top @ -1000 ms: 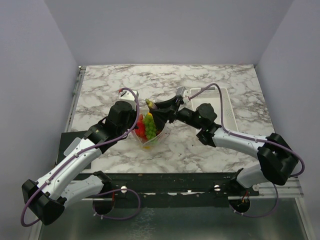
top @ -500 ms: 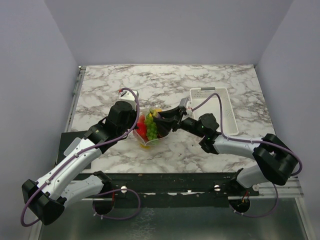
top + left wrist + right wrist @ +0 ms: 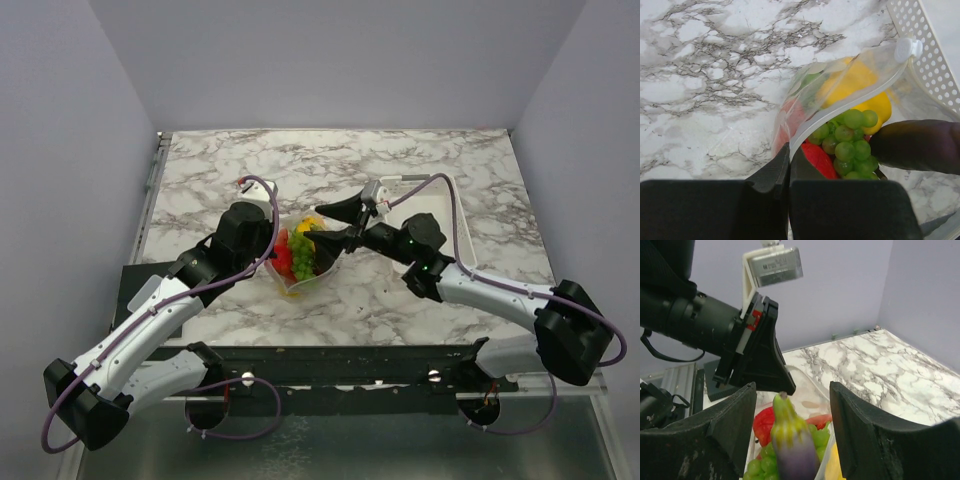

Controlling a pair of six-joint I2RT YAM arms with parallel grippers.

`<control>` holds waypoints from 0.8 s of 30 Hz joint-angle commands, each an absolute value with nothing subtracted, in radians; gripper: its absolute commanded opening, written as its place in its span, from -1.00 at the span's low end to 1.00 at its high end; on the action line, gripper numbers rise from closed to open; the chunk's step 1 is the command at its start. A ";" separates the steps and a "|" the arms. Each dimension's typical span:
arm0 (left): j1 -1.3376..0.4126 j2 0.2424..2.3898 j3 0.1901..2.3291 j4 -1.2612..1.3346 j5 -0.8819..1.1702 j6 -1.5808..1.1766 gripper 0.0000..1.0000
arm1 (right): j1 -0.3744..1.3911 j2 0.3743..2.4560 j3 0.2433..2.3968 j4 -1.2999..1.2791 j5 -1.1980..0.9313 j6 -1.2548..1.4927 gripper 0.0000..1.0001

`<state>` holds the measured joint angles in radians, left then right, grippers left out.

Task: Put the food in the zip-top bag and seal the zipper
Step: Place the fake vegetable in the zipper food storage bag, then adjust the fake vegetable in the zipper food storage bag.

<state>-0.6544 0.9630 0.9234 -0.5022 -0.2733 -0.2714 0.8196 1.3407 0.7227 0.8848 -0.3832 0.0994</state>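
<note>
The white marble table with grey veins point(image 3: 250, 165) carried a white perforated plastic basket point(image 3: 935, 60). Just beside it stood the clear dotted zip-top bag point(image 3: 850, 82), open and holding green grapes point(image 3: 850, 145), a yellow bell pepper and red pieces. The left gripper point(image 3: 789, 150) pinched the bag's whitish zipper strip point(image 3: 840, 112) between fingers pressed together. The right gripper point(image 3: 790, 389) hung over the mouth with fingers spread, and a purple toy piece point(image 3: 792, 455) stood between them, apart from both.

Mouth of zip-top bag point(image 3: 840, 90) blocked: grapes point(image 3: 847, 145), right end effector point(image 3: 320, 223); basket point(image 3: 932, 60) beside.
</note>
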 commanded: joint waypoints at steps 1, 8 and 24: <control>-0.648 0.947 0.915 -0.485 -0.253 -0.263 -1.00 | 0.831 1.312 0.803 0.718 -0.388 0.082 0.32; -0.649 0.945 0.915 -0.484 -0.252 -0.263 -1.00 | 0.836 1.307 0.948 0.431 -0.321 0.058 0.33; -0.648 0.943 0.917 -0.484 -0.244 -0.263 -1.00 | 0.895 1.298 1.264 -0.253 -0.186 0.111 0.31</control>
<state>-0.6544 0.9630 0.9234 -0.5022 -0.2676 -0.2710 0.8604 1.2991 1.1912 -0.0208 -0.2737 0.0898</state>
